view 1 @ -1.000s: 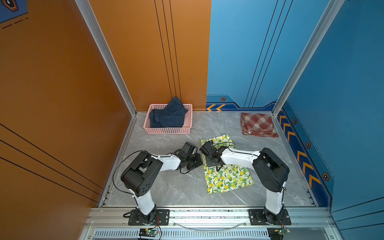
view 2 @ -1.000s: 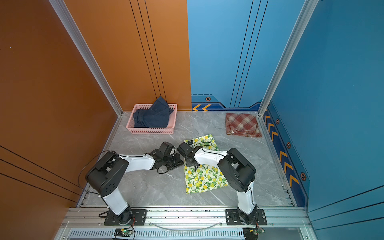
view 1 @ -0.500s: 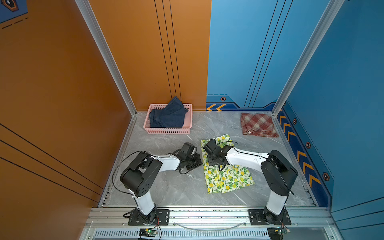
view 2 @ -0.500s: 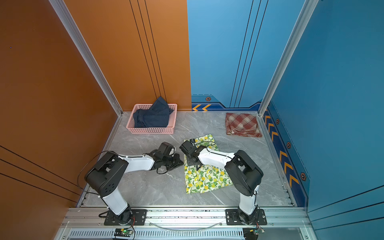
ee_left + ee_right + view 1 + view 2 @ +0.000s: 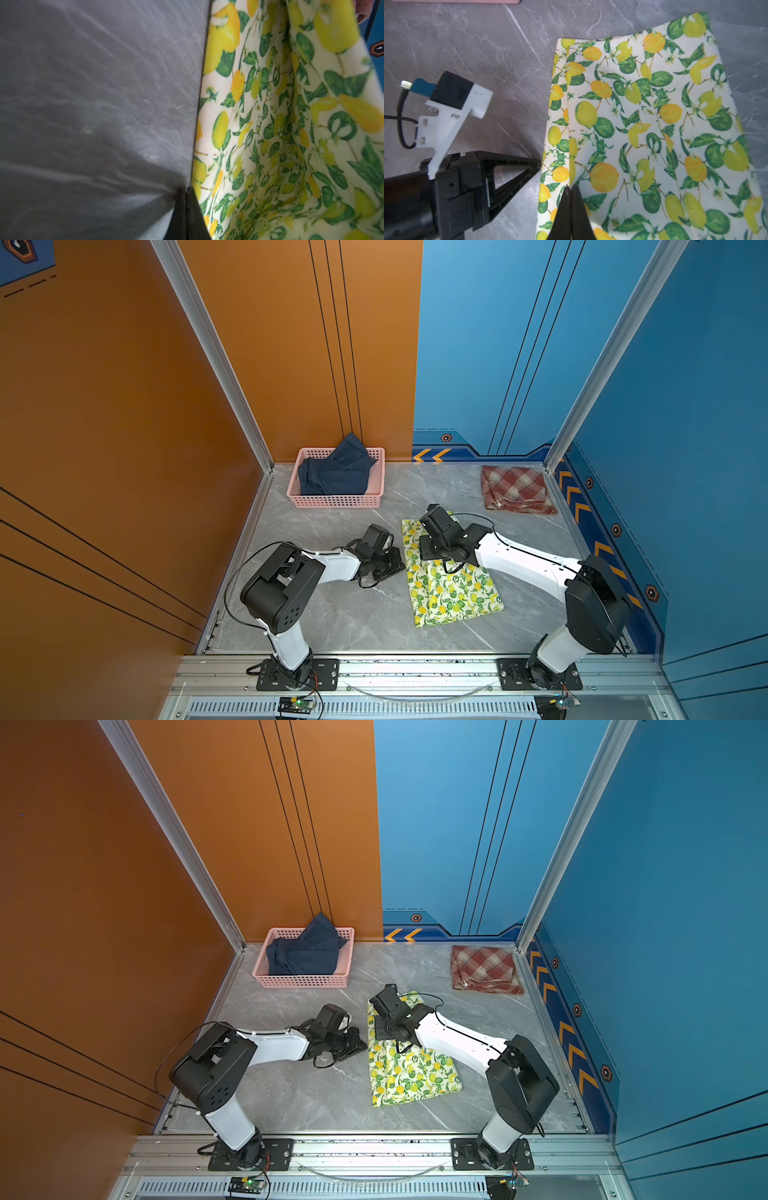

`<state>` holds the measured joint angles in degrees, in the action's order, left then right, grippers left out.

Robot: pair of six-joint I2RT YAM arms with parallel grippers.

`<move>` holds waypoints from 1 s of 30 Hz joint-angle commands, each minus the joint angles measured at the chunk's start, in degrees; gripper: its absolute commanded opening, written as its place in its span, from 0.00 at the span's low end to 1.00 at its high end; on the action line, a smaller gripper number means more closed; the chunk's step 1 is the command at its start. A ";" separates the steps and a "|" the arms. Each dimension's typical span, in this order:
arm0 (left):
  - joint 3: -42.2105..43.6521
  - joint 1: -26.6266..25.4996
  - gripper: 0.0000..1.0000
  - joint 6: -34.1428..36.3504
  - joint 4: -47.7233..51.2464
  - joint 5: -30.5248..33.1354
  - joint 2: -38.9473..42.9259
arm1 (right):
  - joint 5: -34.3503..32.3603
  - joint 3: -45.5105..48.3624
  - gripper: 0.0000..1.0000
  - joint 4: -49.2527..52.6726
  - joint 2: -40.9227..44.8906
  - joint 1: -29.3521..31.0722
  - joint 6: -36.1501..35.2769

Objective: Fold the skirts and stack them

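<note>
**Lemon skirt lies between 2 closed grippers**

The lemon-print skirt [image 5: 453, 593] lies mid-table [image 5: 332, 614]. The right gripper [image 5: 569, 190], jaws pressed together, hovers over its far-left part. The left gripper [image 5: 185, 190], also closed, sits at its left edge. The denim skirt [image 5: 336, 477] fills the pink basket [image 5: 336, 501] behind, and the plaid skirt [image 5: 515, 489] lies back right.

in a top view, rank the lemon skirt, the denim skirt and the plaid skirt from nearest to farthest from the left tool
1. lemon-print skirt: in the middle, its edge right at the tips of the left tool.
2. denim skirt: in the pink basket, far left corner.
3. plaid skirt: far right corner.
</note>
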<state>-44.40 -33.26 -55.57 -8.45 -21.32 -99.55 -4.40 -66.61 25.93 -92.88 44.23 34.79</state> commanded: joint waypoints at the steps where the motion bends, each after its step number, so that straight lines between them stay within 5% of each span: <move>1: 0.08 -0.40 0.00 0.11 2.21 -0.24 -1.75 | 4.01 0.57 0.00 -2.02 1.49 -0.35 2.14; 14: 0.48 -0.42 0.00 0.20 2.23 -0.28 -1.35 | 7.91 -1.67 0.02 -5.53 -5.35 0.79 6.43; 21: 0.64 -0.39 0.00 0.13 2.23 -0.28 -0.99 | 5.91 -0.68 0.59 -5.54 -3.81 0.38 6.43; 30: 0.23 -1.78 0.00 0.31 2.21 -0.07 -1.61 | 4.00 4.18 0.67 -5.47 1.12 -7.49 5.76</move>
<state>-44.40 -33.95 -55.55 -8.82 -21.30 -99.66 2.22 -64.14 20.49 -93.36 39.29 40.95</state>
